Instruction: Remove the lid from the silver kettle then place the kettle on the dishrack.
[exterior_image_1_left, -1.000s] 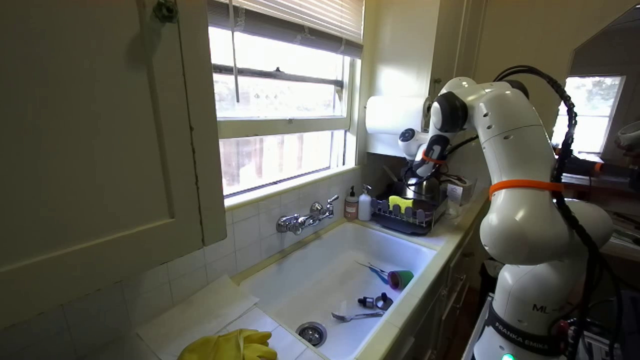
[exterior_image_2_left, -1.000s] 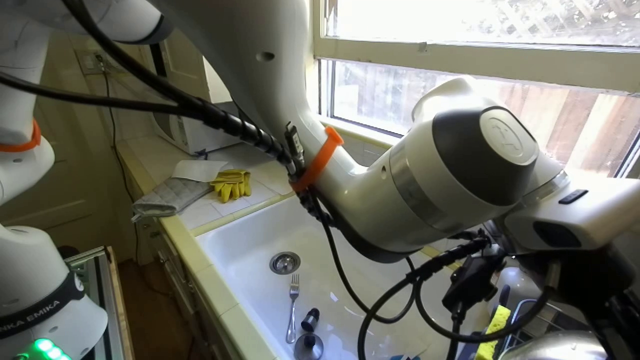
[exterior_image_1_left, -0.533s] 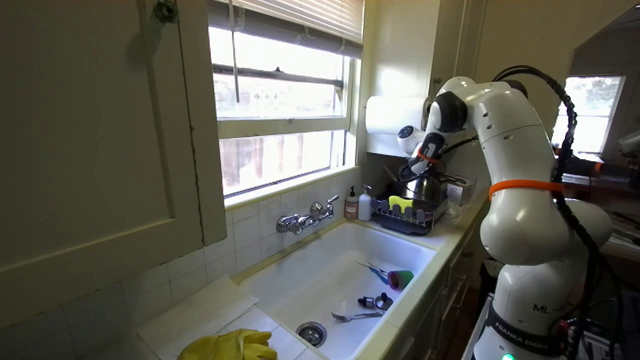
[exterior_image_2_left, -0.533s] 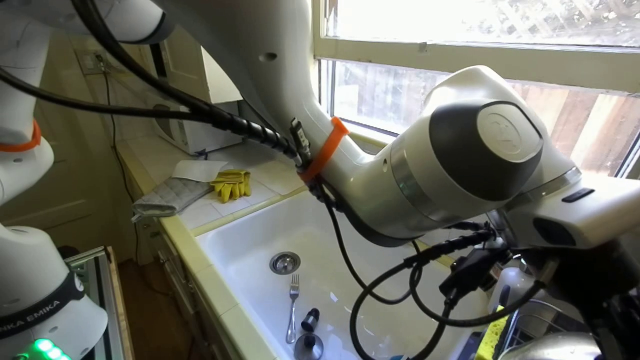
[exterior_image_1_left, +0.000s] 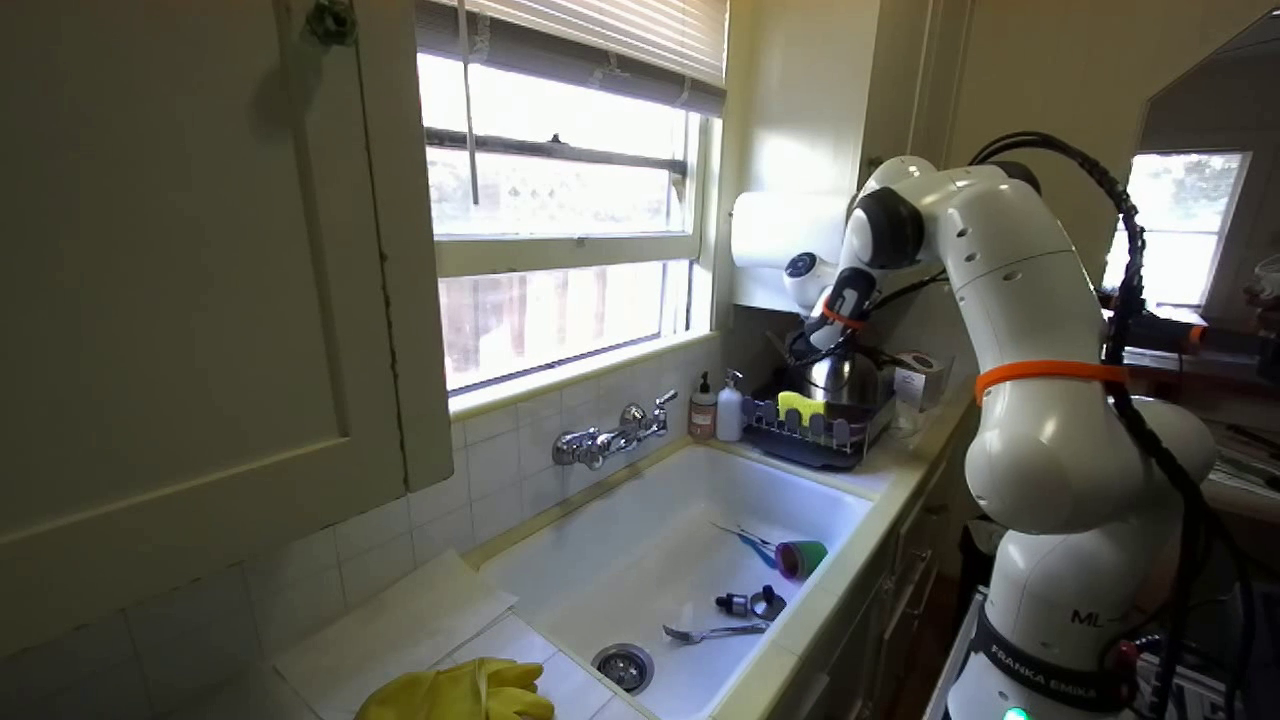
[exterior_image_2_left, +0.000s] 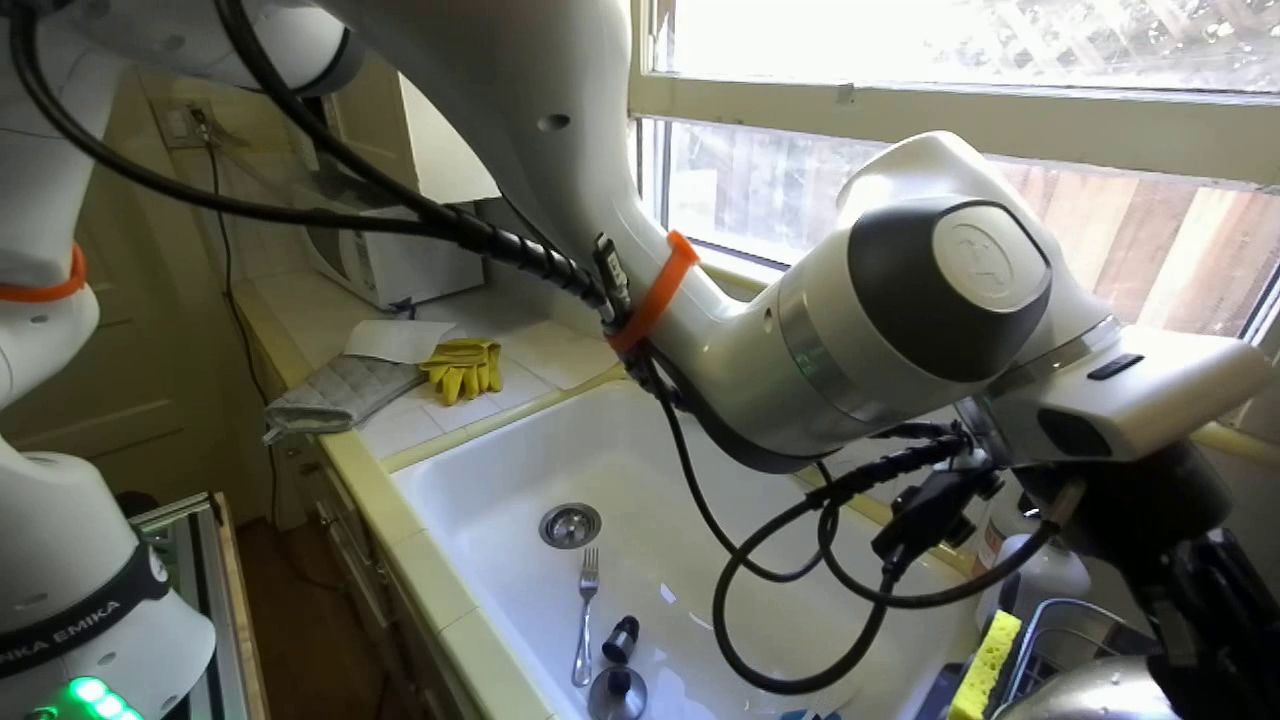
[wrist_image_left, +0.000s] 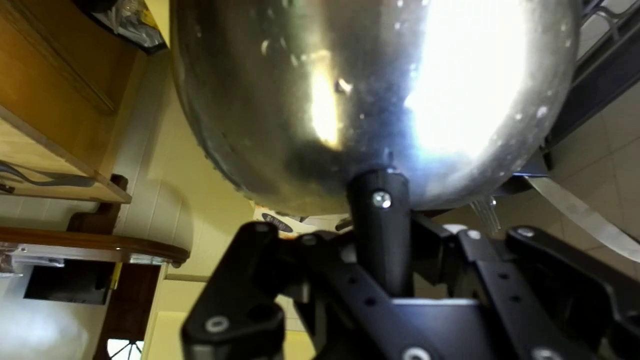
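- The claw (wrist_image_left: 382, 237) was clenched on the dark handle (wrist_image_left: 378, 215) of the silver kettle (wrist_image_left: 300, 100), in the wrist view.
- In both exterior views the silver kettle was at the dishrack (exterior_image_1_left: 818, 426), at one end of the worktop (exterior_image_1_left: 803, 632); I could not tell whether its base touched the wires.
- On the sink side of the dishrack was a yellow sponge (exterior_image_1_left: 802, 407); a brown bottle (exterior_image_1_left: 703, 412) and a white bottle (exterior_image_1_left: 730, 412) stood near, by the worktop's window-side edge.
- In the sink (exterior_image_1_left: 610, 560), close to the worktop's front edge, a knobbed silver lid (exterior_image_2_left: 607, 698) lay between a fork (exterior_image_2_left: 586, 622) and a tipped cup (exterior_image_1_left: 801, 559).
- At the opposite end, yellow gloves (exterior_image_2_left: 463, 370) lay beside a grey mitt (exterior_image_2_left: 343, 395).
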